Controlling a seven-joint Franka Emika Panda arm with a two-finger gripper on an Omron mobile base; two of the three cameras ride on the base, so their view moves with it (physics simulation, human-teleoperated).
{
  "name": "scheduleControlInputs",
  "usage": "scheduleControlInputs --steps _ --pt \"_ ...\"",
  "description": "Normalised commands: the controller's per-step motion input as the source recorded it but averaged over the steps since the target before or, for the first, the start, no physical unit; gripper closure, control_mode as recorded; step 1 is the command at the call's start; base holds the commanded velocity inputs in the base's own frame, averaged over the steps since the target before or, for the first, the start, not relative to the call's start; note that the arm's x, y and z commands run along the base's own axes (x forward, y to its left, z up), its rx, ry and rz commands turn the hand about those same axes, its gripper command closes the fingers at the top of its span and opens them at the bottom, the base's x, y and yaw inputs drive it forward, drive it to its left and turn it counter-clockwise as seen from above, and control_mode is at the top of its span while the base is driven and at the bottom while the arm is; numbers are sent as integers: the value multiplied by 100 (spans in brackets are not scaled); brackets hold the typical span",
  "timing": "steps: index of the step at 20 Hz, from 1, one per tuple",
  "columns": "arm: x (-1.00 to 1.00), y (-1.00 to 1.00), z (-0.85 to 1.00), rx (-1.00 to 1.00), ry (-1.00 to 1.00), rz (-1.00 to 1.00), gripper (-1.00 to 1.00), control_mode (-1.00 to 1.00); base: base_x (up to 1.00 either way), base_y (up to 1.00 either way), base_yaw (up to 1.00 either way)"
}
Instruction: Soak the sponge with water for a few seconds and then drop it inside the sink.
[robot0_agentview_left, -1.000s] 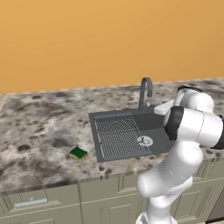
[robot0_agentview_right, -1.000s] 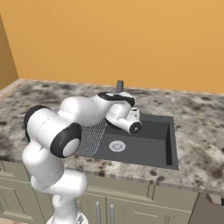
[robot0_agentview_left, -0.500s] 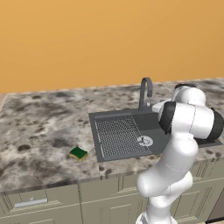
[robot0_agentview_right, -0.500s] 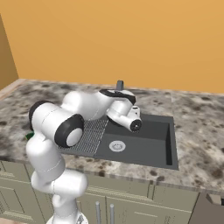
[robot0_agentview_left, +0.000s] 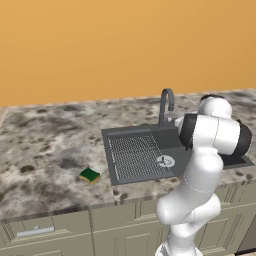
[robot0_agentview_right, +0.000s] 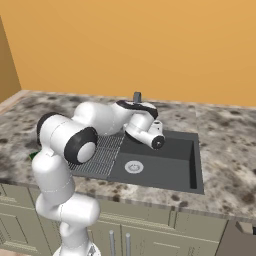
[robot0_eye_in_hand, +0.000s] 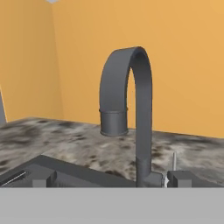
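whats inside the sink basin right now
In the sink basin, a round silver drain on the dark floor; no sponge, no water. The sponge lies on the counter, left of the drainboard. The arm covers the basin's back left corner.

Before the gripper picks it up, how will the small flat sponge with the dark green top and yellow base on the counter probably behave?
The small flat square sponge with a dark green top over a yellow base lies flat on the marbled stone counter, so it should not roll or tip. It looks small beside the dark grey sink, so it is probably light. It is likely soft and may compress when gripped.
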Motion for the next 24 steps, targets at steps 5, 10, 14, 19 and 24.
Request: scheduleControlInputs --steps 5,10,14,19,24 --pt "6 -9 -2 0 0 0 -100 -100 0 0 0" --pt "14 -7 -10 0 0 0 -100 -100 0 0 0" --pt "27 -3 -29 0 0 0 -100 -100 0 0 0" --pt "26 -1 -32 0 0 0 -100 -100 0 0 0" --pt "25 -6 -23 0 0 0 -100 -100 0 0 0"
